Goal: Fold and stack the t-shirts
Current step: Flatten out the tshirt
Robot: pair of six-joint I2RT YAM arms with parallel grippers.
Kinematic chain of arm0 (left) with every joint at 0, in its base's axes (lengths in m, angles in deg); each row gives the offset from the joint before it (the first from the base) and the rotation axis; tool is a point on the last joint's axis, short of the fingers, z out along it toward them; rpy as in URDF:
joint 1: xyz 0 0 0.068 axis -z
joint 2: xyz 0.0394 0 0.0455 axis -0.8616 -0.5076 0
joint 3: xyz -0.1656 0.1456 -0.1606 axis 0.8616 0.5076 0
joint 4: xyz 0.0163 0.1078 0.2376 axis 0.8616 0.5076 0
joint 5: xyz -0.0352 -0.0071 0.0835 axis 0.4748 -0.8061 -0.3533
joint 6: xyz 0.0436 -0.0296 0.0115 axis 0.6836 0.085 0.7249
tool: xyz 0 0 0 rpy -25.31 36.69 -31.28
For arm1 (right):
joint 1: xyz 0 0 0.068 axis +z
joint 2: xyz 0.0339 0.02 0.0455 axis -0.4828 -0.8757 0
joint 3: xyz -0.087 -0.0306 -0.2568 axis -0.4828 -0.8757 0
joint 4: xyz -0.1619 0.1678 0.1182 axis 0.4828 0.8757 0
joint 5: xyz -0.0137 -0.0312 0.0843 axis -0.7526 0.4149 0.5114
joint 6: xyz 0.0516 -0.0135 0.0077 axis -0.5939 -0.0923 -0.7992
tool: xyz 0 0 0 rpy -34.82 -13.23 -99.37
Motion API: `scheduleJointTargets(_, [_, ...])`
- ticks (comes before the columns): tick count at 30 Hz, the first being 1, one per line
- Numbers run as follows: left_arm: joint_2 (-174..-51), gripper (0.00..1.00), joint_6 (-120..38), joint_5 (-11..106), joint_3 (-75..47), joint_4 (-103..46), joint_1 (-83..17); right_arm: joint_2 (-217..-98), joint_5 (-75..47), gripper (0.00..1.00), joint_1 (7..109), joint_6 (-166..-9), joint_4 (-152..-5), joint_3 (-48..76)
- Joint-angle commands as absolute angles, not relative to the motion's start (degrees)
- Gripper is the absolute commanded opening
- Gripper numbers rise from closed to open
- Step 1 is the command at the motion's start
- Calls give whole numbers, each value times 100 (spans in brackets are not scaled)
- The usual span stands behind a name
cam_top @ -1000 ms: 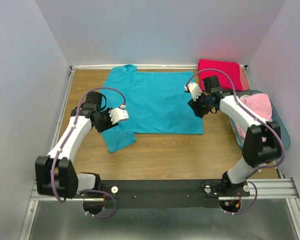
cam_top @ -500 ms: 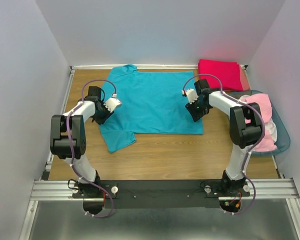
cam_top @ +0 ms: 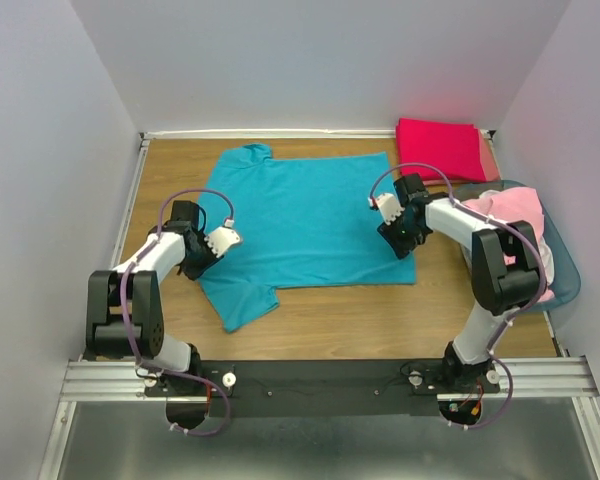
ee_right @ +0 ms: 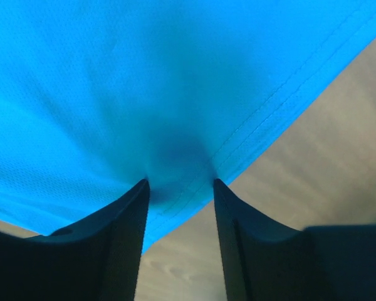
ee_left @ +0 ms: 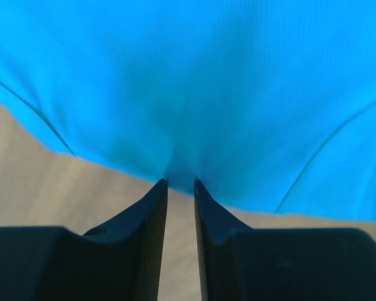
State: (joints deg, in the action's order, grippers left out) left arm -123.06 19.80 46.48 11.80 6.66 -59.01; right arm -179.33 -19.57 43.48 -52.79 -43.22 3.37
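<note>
Since the left end effector [ee_left: 180, 183] has its two fingers drawn nearly together but with none of the teal t-shirt [cam_top: 310, 215] pinched between the tips, it reads as pressing on the shirt's left margin, between the two sleeves; the right end effector [ee_right: 178, 183] stands wider but is likewise pressing on the flat cloth at the stitched hem, on the shirt's right margin; the shirt itself lies spread flat over the middle of the bench [cam_top: 330, 325], reaching toward the far edge. I judge the cloth light, thin and limp; it will sag and wrinkle wherever unsupported, and a shallow pinch could slip off; seams and hems offer the firmest hold, taken at two well-spread points so the panel hangs taut. A folded crimson-pink t-shirt [cam_top: 440, 148] sits at the far right corner; light pink t-shirts [cam_top: 515, 212] fill the basket [cam_top: 572, 275] along the right edge.
</note>
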Motion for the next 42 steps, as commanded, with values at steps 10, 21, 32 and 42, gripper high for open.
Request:
scheduleJointTargets(10, [-11884, 35, 2046, 5247, 203, 1752, -5906, -17760, -1498, 56, 4346, -5420, -3345, 829])
scheduleJointTargets(21, [-12985, 35, 1385, 5292, 236, 898, -5906, -18667, -1436, 54, 4346, -5536, -3467, 1217])
scheduleJointTargets(32, [-12292, 34, 1745, 4967, 1353, 1082, -5906, -18405, -1445, 54, 4355, -5307, -3546, 532])
scheduleJointTargets(42, [-11464, 41, 2308, 5308, 662, 2224, -5897, -17403, -566, 55, 4294, -5078, -2738, 793])
